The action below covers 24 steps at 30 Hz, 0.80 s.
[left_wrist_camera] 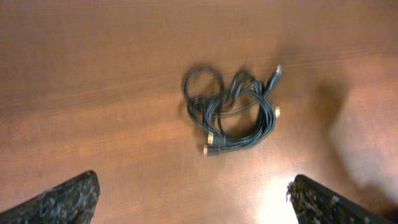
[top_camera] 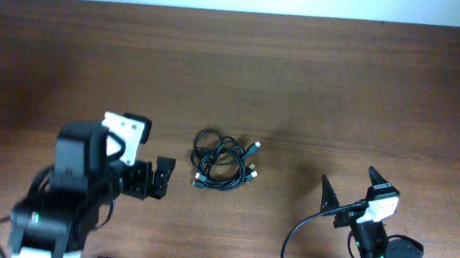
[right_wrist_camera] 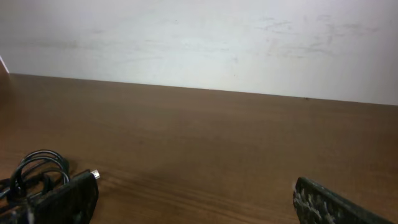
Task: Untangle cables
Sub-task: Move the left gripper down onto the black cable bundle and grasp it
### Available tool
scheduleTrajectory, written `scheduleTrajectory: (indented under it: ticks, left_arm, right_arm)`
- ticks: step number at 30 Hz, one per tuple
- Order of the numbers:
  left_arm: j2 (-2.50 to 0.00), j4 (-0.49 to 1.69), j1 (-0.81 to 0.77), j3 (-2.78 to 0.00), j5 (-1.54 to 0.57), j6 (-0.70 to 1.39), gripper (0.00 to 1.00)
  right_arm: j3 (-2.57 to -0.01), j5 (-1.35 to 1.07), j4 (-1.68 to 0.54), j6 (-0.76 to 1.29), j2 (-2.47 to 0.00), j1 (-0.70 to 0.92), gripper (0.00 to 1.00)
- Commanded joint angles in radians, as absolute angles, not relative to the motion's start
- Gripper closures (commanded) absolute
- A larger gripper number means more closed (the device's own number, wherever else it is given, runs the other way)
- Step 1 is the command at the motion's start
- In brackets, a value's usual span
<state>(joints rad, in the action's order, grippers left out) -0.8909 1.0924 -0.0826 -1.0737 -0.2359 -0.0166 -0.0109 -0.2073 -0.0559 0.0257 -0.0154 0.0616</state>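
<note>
Several thin black cables [top_camera: 225,162] lie in one knotted bundle near the middle of the wooden table [top_camera: 302,68], just ahead of the left gripper [top_camera: 161,179] and well apart from the right gripper [top_camera: 349,185]. The danger, I think, is that a pinch into the dense middle catches two or three loops together, so pulling would tighten the knot or drag the whole bundle. The loose silver plug [left_wrist_camera: 275,74] at the edge looks a safer hold, though the left wrist view is blurred there. Both pairs of jaws stand wide apart, holding nothing and touching no cable.
</note>
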Motion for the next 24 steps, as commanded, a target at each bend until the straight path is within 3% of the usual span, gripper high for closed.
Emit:
scheduleTrajectory:
  ticks: [1,14,24]
  left_arm:
    - [-1.055,1.186,-0.078,-1.177,-0.248,-0.08,0.01]
    - [-1.414,1.155,-0.089,-1.192,-0.248,-0.081,0.01]
    - [-1.615,1.033,-0.253,-1.192,-0.203,-0.032,0.01]
  right_arm:
    - [-0.006,-0.199,-0.064,0.028,-0.004,0.065,0.01]
    - [-0.006,-0.199,-0.064,0.028,-0.004,0.065,0.01]
    - [-0.006,-0.199,-0.064,0.028,-0.004,0.065,0.01]
